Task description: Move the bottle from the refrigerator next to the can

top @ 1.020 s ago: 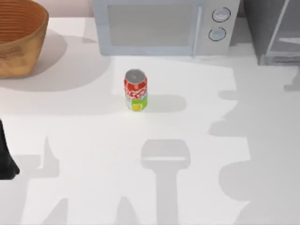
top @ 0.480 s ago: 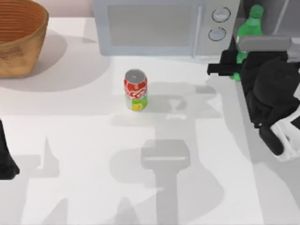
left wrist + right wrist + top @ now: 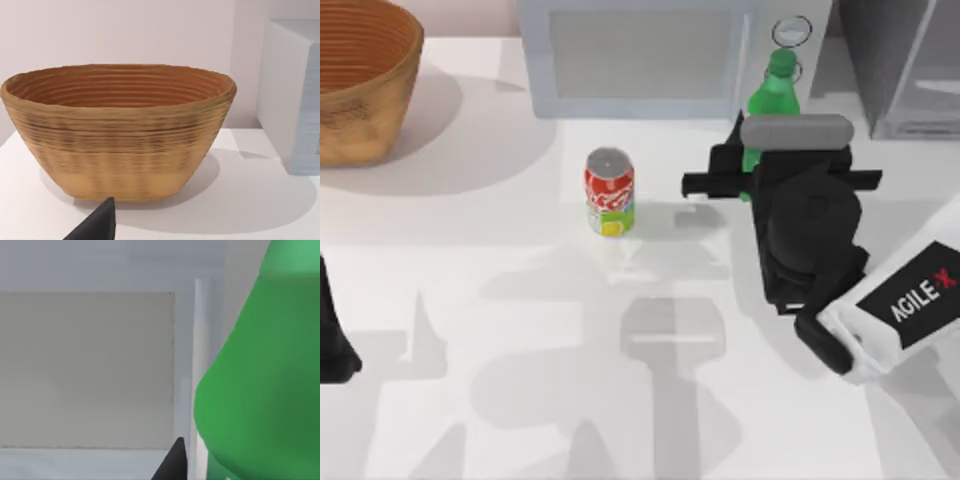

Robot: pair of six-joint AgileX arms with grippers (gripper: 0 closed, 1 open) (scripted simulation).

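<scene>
Right gripper (image 3: 745, 165) clamped on bottle (image 3: 773, 90), 3 o'clock of can (image 3: 609, 192). Carry level, set down upright just beside can, no bump. Left arm parked.

A ribbed, woven brown wicker basket (image 3: 360, 75) is set at the white table's (image 3: 470, 300) far left corner; a light-grey two-knob microwave (image 3: 670, 55) is placed along its far edge.
</scene>
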